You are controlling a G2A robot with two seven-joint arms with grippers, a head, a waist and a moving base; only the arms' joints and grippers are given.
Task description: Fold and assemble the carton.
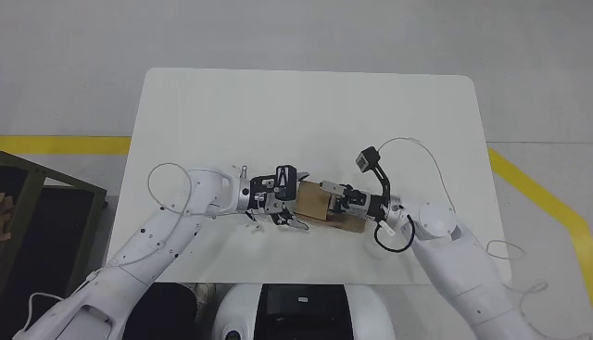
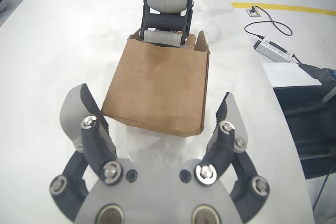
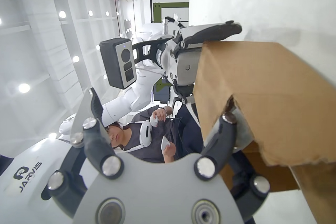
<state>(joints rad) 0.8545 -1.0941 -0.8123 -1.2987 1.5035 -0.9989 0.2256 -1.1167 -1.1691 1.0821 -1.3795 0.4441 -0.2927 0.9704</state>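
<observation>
Brown carton (image 1: pixel 324 204) at front-centre of white table (image 1: pixel 232 108), between both grippers. Left gripper (image 2: pixel 156 93) spread wide, fingers either side of carton's near end; one pad (image 2: pixel 90 101) touches carton corner, other pad stands just clear of the side. Right gripper (image 3: pixel 160 109) at far, open end, also spread: one finger (image 3: pixel 223 130) tucked inside carton under its wall, other out in free air, holding nothing. Short flaps (image 2: pixel 200 38) stick up at open end.
</observation>
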